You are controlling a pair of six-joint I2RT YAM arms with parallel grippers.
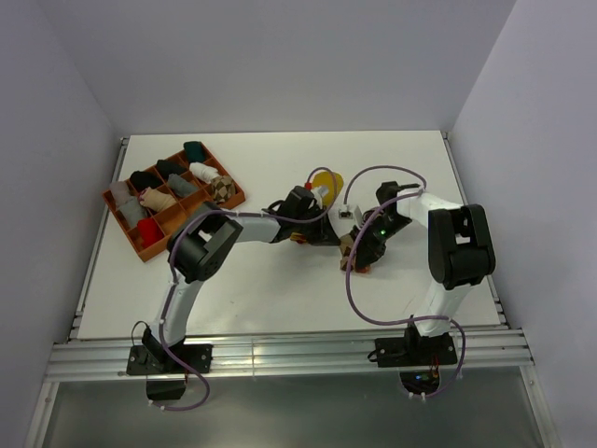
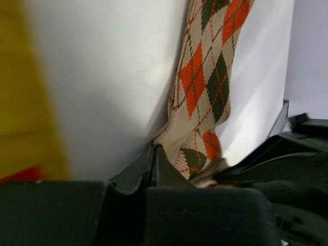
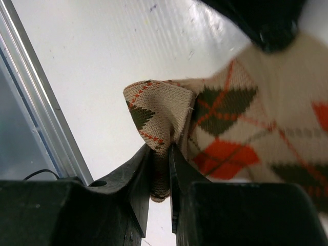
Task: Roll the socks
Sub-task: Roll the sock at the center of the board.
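A white table (image 1: 280, 299) fills a pale grey-walled booth, with a metal rail (image 1: 298, 357) along its near edge. An orange divided tray (image 1: 121, 224) of small sock bundles (image 1: 149, 231) sits far left; the near strip lies bare. At centre the orange-brown-cream argyle knit sock (image 2: 202, 82) stretches between both arms. The left fingers (image 2: 137, 173) are pressed together on its edge, and the right fingers (image 3: 137, 177) are clamped on a fold. A mustard yellow sock (image 1: 326, 179) lies just behind.
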